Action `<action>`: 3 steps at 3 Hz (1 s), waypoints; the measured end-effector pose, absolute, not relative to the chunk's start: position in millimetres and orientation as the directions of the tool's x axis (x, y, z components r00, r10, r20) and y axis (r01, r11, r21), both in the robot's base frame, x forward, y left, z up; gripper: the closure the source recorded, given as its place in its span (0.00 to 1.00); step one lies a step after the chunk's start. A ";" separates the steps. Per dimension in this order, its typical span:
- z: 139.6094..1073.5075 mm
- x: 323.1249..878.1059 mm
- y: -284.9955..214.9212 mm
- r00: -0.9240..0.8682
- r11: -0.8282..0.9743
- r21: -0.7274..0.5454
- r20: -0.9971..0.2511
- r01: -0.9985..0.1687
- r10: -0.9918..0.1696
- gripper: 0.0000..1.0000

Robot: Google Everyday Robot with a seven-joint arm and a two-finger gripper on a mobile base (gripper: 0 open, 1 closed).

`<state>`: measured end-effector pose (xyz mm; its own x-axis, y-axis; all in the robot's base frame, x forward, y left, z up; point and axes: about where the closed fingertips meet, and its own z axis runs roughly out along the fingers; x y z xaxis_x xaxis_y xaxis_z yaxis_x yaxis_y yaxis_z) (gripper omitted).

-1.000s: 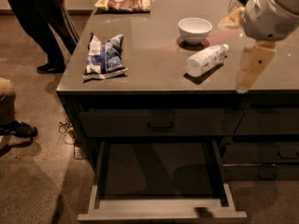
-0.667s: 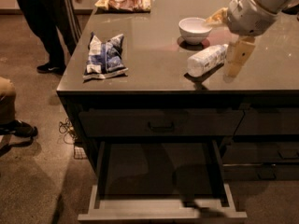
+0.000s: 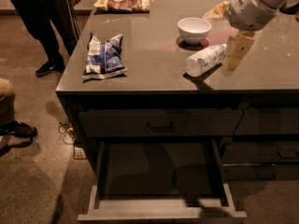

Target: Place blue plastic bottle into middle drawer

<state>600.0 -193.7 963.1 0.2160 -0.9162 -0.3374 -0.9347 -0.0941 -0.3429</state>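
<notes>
**Gripper at the bottle, drawer waiting below**

At the right of the frame, the robot's pale tan gripper hung down from its bulky white wrist and stood just beside the capped end of the small clear plastic bottle with the blue-white label. It had not taken hold of the bottle. The gripper was open.

The bottle lay on its side on the dark grey glossy countertop, in front of 1 small white bowl. It was probably easier to reach lying flat, though I judged it could roll if nudged.

Well apart, at the left, lay a crinkled blue-white snack bag. That was not the target.

Low in the frame, the wide, shallow dark grey drawer stood pulled fully out and bare inside, presumably ready to receive the bottle. Above it, the drawer front with a dark bar handle was shut.

The grasp seemed the step in hand, with the lift and lowering yet to do.
</notes>
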 end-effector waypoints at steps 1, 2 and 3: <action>944.9 624.5 -206.6 0.248 -0.113 -0.381 -0.325 -0.917 -0.913 0.00; 918.7 651.9 -217.5 0.290 -0.147 -0.397 -0.328 -0.906 -0.899 0.00; 898.7 670.3 -217.7 0.333 -0.188 -0.402 -0.328 -0.896 -0.884 0.00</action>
